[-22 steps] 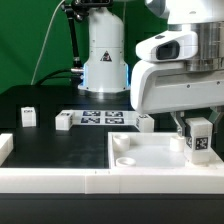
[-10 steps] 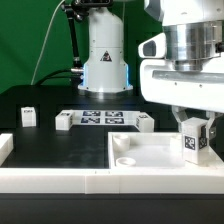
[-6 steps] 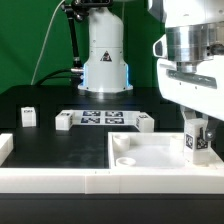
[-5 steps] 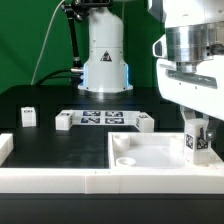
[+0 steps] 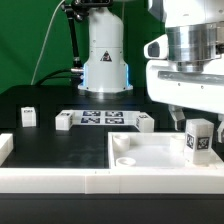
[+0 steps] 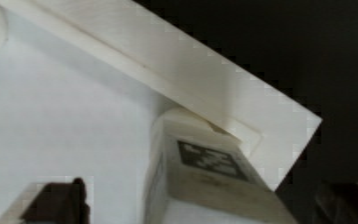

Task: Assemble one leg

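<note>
Small white upright block leg (image 5: 199, 140) with black-and-white tag, standing on large flat white square panel (image 5: 150, 152) near worktop's edge at the exterior view's right. Framed by two-finger gripper (image 6: 197, 200), fingers spread wide, neither touching.

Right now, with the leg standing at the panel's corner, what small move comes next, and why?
Probably turn the open gripper back around the leg, at the same height, to grip it again. The leg stands upright at the panel's corner, and the fingers look open, apart from it. Turning with them open should clear it without tipping it.
</note>
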